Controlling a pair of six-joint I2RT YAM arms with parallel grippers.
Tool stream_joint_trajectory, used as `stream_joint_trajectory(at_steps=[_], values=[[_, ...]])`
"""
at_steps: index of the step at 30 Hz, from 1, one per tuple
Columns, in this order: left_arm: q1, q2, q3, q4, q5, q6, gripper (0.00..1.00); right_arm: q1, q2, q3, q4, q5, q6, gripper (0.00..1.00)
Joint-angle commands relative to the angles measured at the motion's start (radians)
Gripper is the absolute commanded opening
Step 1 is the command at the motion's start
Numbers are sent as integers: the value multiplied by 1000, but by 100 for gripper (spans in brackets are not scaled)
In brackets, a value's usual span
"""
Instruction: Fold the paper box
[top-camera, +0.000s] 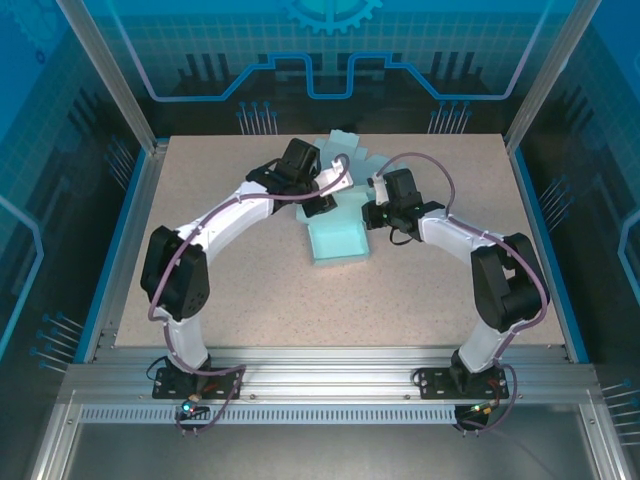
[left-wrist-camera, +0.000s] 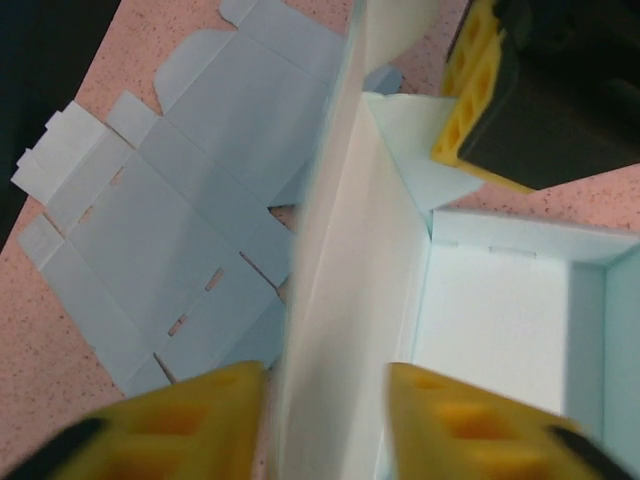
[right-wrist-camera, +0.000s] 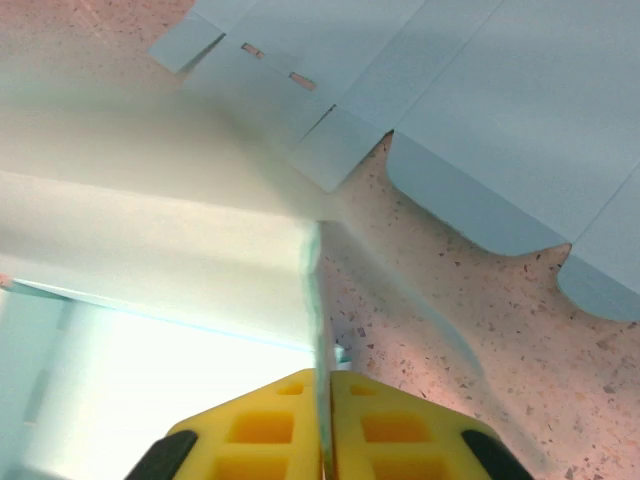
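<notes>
Your overhead view is bright, even and sharp, lit from above, with only soft, short shadows on the table (top-camera: 250, 300). In your left wrist view, the upright wall of the paper box (left-wrist-camera: 340, 280) stands close to the lens, blurred and washed pale. In your right wrist view, the near panel glares almost white and smears, perhaps simply out of focus; the speckled surface beyond is crisp.

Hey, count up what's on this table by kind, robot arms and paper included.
Arms: 2, left arm and right arm
Pincers: 2, left pincer and right pincer
Paper boxes: 2, one partly folded, one flat behind
Total: 6
</notes>
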Motion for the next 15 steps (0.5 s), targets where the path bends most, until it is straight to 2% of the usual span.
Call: stream_joint_trajectory(at_steps=[1,4,7,9,15], values=[[14,10,76,-50,-56,-97,47,-8,-1,12,21,-12,0,8],[13,-56,19,21,-158,-191,49,-4,-16,-3,18,-5,-3,6],[18,-162,-83,81,-238,-299,64,4,-33,-11,8,12,-12,6],[34,-241,-179,114,-253,-373,67,12,-41,-10,-6,21,-18,5],[120,-416,-476,226,-189,-505,64,30,-55,-11,-46,17,-39,2]])
